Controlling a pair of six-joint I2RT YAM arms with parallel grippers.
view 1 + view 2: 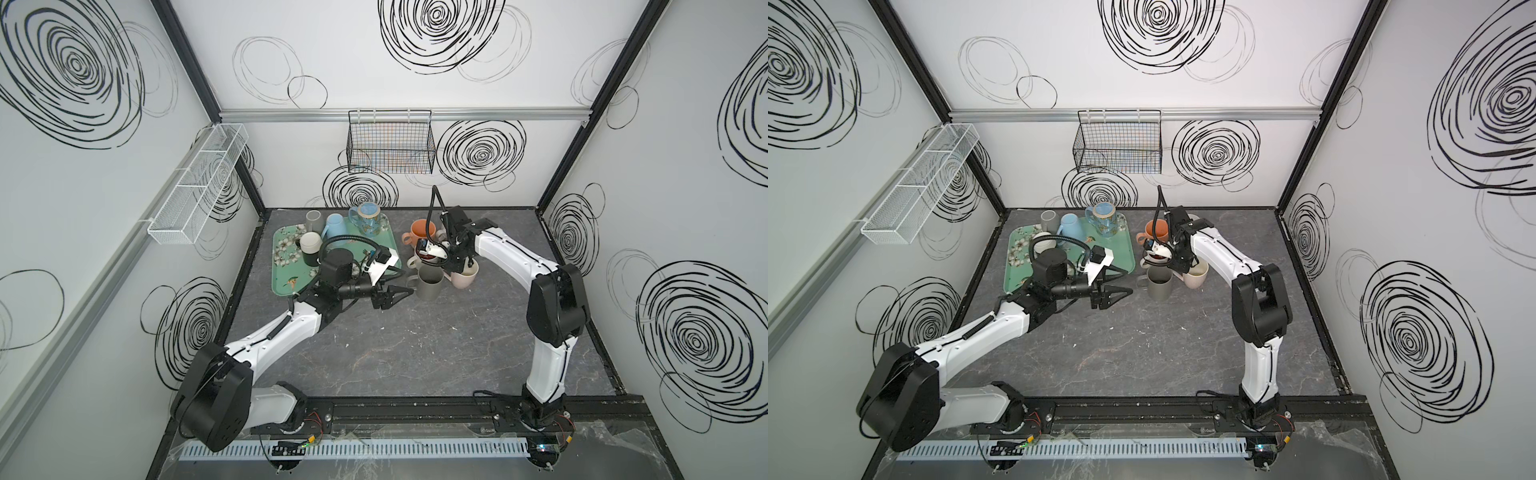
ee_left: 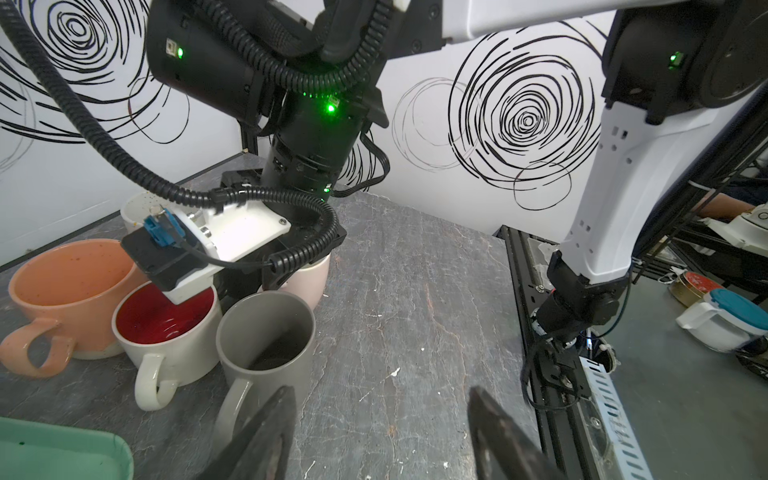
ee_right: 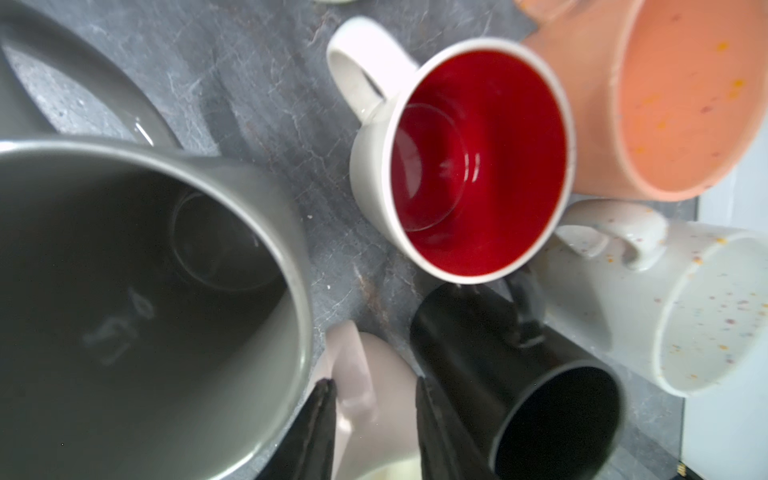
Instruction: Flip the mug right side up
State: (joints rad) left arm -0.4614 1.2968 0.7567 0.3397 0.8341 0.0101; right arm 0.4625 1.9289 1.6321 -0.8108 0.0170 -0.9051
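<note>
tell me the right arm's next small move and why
Probably lift the right gripper straight up: its jaws stand apart around the handle of the pale pink mug, which sits mouth-up, with a grey mug and black mug close beside.

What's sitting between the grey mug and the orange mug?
A white mug with a red inside, upright, stands between the grey mug and the orange mug; the left wrist view shows it best.

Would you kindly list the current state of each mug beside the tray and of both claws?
grey mug: upright, empty
red-lined mug: upright, empty
orange mug: upright, empty
pink mug: upright
black mug: upright
speckled mug: upright, empty
left claw: open, holding nothing
right claw: open, straddling the pink mug's handle
</note>
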